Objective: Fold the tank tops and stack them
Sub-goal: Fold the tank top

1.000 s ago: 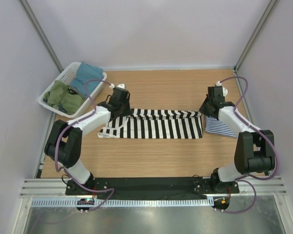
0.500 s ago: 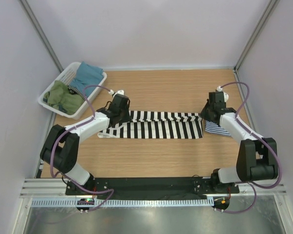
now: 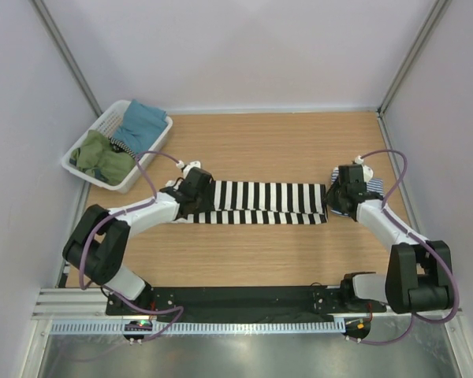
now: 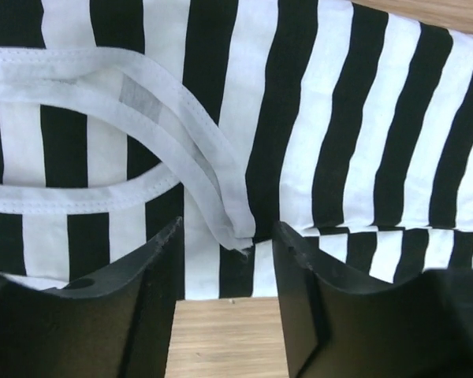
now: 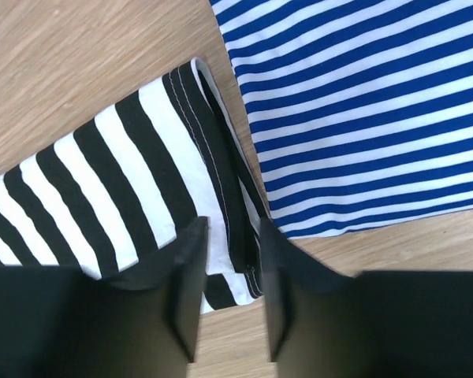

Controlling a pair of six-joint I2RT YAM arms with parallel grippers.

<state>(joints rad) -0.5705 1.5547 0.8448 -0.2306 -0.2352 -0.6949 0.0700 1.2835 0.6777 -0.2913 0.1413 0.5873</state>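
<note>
The broad black-and-white striped tank top [image 3: 260,203] lies on the table as a long strip, doubled over lengthwise. My left gripper [image 3: 199,191] sits low at its left end. In the left wrist view the left gripper [image 4: 227,240] is open, and a white strap end [image 4: 232,228] lies loose between the fingertips. My right gripper [image 3: 335,201] is at the strip's right end. In the right wrist view it [image 5: 230,252] is open over the folded hem [image 5: 221,181]. The thin navy-and-white tank top [image 5: 363,102] lies right beside that hem, mostly hidden under the right arm [image 3: 376,187].
A white slatted basket [image 3: 91,135] stands at the back left, holding a teal cloth [image 3: 142,118] and a green cloth [image 3: 102,157]. Bare wooden table [image 3: 268,146] stretches behind the strip and in front of it. Walls close in on both sides.
Both grippers carried the tank top's far edge toward me and down, doubling the garment into a narrower strip. Both jaws then parted and let go of the cloth.
</note>
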